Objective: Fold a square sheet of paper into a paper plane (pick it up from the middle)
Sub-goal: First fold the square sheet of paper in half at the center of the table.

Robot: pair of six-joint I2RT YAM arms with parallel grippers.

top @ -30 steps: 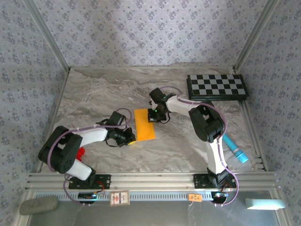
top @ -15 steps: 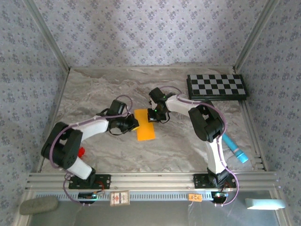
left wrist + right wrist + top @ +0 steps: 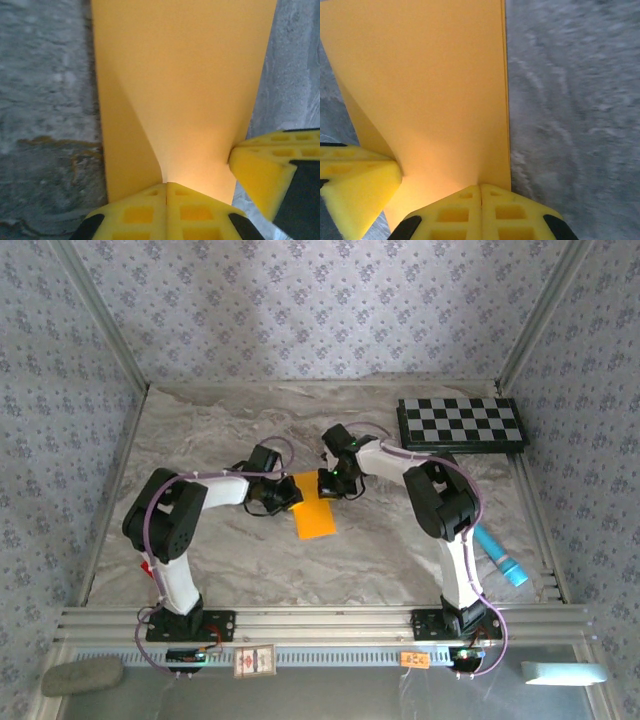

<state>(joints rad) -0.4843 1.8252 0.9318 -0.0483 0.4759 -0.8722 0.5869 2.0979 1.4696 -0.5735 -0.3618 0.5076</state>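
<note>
The square sheet of paper [image 3: 317, 519] lies mid-table as a narrow orange-yellow rectangle, two layers thick. My left gripper [image 3: 290, 493] is shut at about the middle of its left edge. In the left wrist view, its closed tips [image 3: 166, 184] touch the paper [image 3: 190, 90], whose upper layer curves up off the lower one. My right gripper [image 3: 327, 490] is shut near the middle of the right edge. Its closed tips [image 3: 480, 186] rest on the paper [image 3: 430, 90] close to its right edge. Each wrist view catches a yellow finger of the other gripper [image 3: 260, 170] [image 3: 355, 185] beside it.
A black-and-white checkerboard [image 3: 460, 423] sits at the back right. A blue pen-like object [image 3: 500, 555] lies by the right arm, and a small red piece [image 3: 146, 566] by the left arm's base. Metal frame posts and patterned walls close in the marbled table [image 3: 200, 430].
My left gripper slid along the sheet's left edge from its near end to about its middle. The sheet's near end shifted slightly right. The right gripper stayed put.
</note>
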